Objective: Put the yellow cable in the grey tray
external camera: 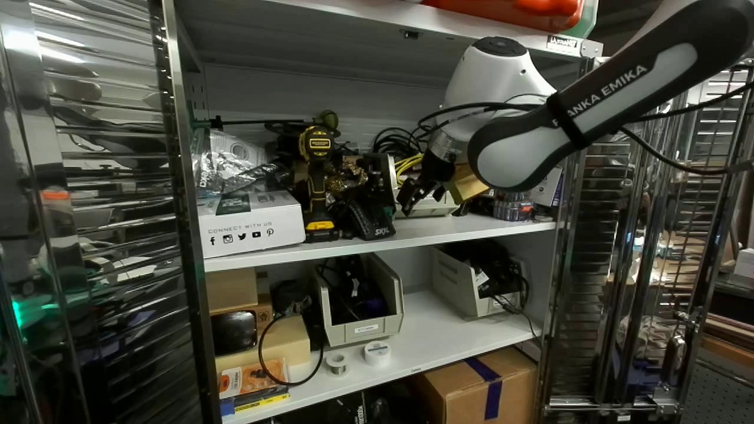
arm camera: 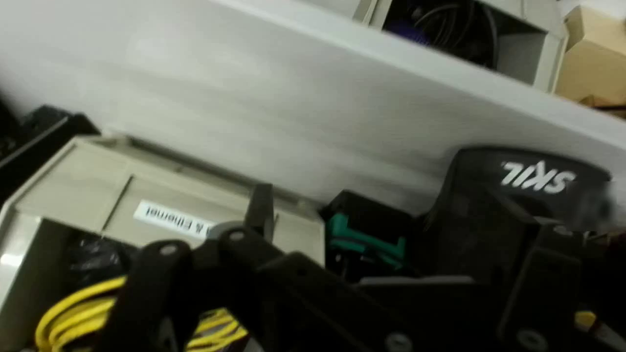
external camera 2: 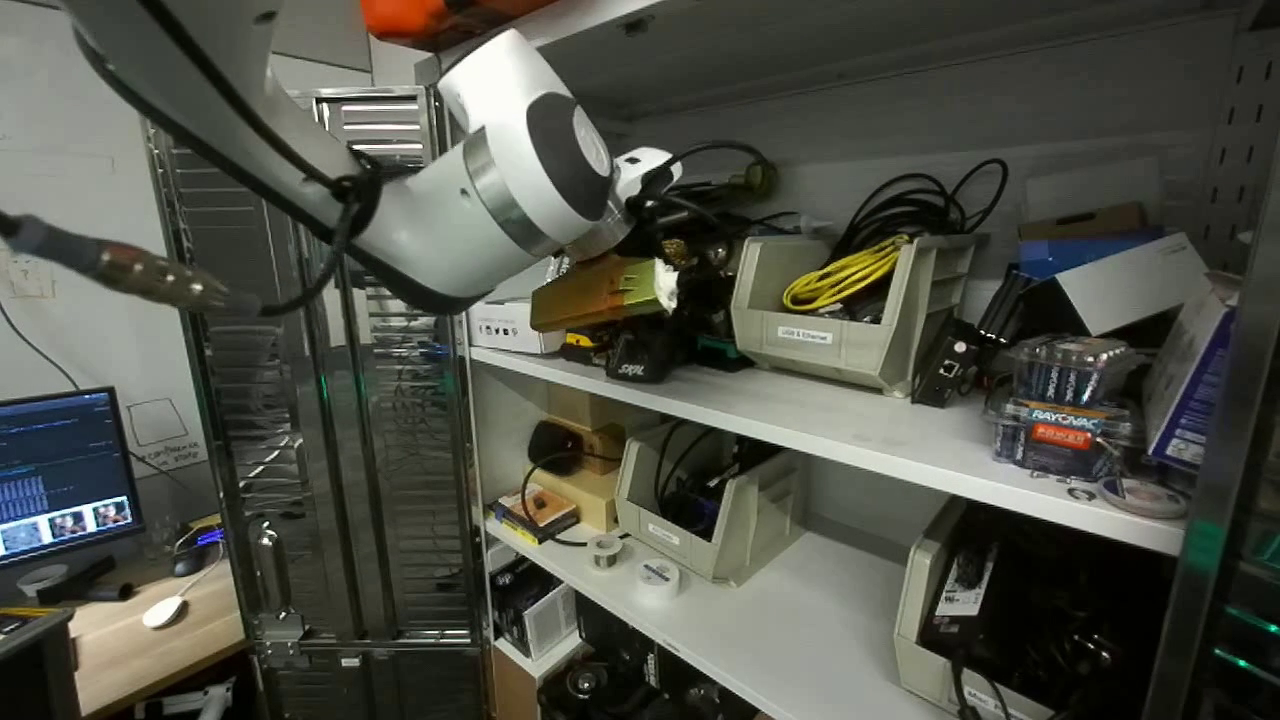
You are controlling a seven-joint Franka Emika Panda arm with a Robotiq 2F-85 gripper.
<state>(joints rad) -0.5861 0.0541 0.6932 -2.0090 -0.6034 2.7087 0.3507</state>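
The yellow cable (external camera 2: 845, 275) lies coiled in the open grey tray (external camera 2: 830, 352), a light grey bin labelled USB & Ethernet on the upper shelf. In an exterior view the cable (external camera: 407, 166) shows behind the gripper, and the tray (external camera: 433, 209) is partly covered by it. In the wrist view the cable (arm camera: 80, 313) and the tray (arm camera: 98, 178) are at the lower left, partly behind a finger. My gripper (external camera: 422, 197) is open and empty, in front of the tray. In the wrist view its fingers (arm camera: 423, 205) stand wide apart. The remaining exterior view hides the fingers behind the wrist.
A black SKIL tool (external camera 2: 640, 358) and a yellow drill (external camera: 318, 171) stand beside the tray. Black cables (external camera 2: 915, 205) rise behind it. Battery packs (external camera 2: 1065, 430) are on the same shelf. Two similar grey bins (external camera 2: 690, 545) (external camera 2: 915, 600) stand on the lower shelf. The upper board (external camera: 365, 35) hangs overhead.
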